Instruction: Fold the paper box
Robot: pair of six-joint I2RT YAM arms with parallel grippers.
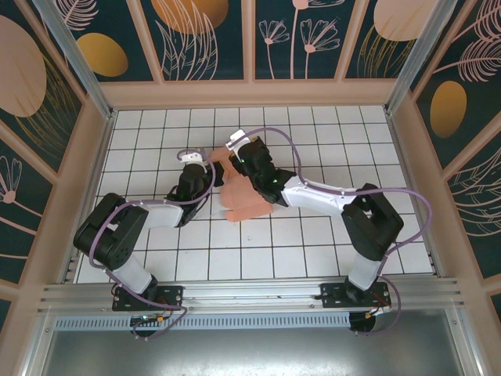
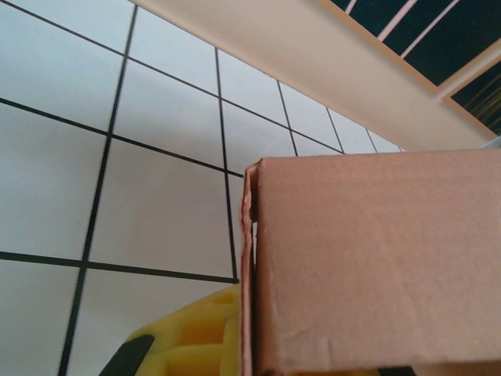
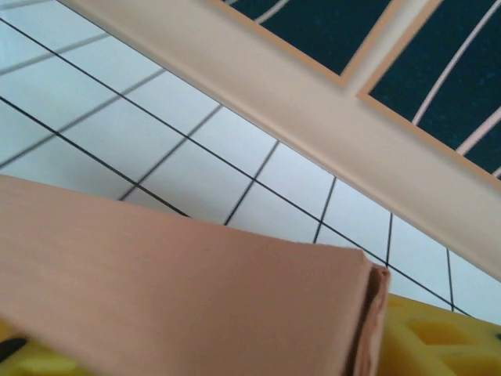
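Your paper box [image 1: 244, 196] lies a little left of the middle of the desk [image 1: 313, 251], with both arms reaching in over it. You have open tiles all around it: several rows behind, up to the back rail [image 1: 250, 95], bare strips toward both side walls, and rows in front down to the metal beam [image 1: 250, 291] at the near edge. The tightest spot is at the box itself, where the two wrists sit near each other.

The left end effector [image 1: 207, 161] meets the box's left edge and is clenched on the card. From its wrist you see a doubled, slightly ragged cut edge rising just beside one yellow pad [image 2: 196, 341], with a flat panel spreading to the right. The right end effector [image 1: 239, 153] is at the box's far end, released. Its yellow pads [image 3: 442, 337] stand at opposite corners of the view, and a panel lies across between them. Whether either touches the card, you cannot tell.

The card is thin, matte and salmon-pink, with sharp creases. The desk is smooth and white, ruled with thin black lines. The pads are moulded with square recesses.
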